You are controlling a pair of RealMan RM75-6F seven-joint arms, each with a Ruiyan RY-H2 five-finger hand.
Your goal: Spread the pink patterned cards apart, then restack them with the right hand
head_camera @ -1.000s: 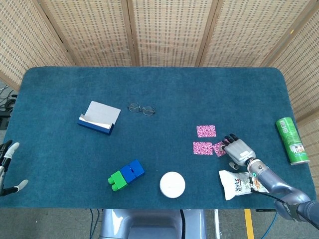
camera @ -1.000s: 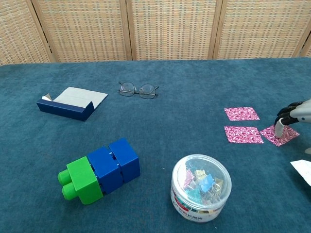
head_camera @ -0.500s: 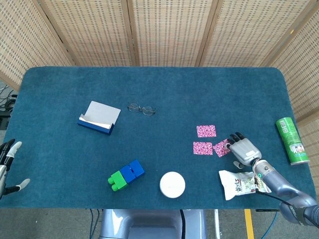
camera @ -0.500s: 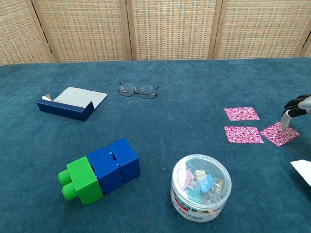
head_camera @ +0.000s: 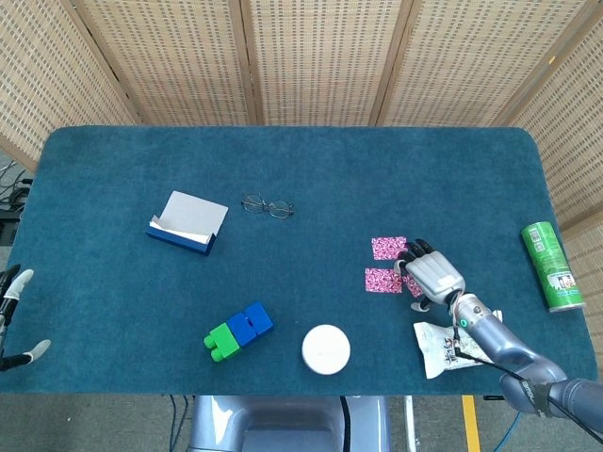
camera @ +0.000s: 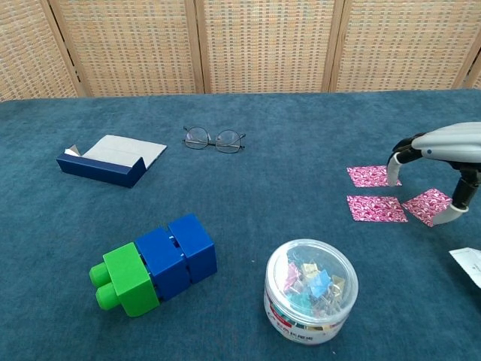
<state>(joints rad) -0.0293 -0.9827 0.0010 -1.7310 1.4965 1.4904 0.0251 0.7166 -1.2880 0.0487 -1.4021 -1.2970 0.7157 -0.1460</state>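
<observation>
nearest, a clear round tub of binder clips (camera: 311, 291) stands at the table's front edge, a green and blue block toy (camera: 152, 264) to its left and a snack packet (head_camera: 445, 347) to its right. just beyond, the right hand (camera: 440, 162) hovers arched over the three pink patterned cards (camera: 376, 208), which lie spread side by side on the blue table (head_camera: 311, 169); its fingers are apart and hold nothing. the left hand (head_camera: 13, 315) sits at the table's left edge, fingers spread. farther back lie a navy box (camera: 110, 159), spectacles (camera: 214, 139) and a green can (head_camera: 553, 266).
</observation>
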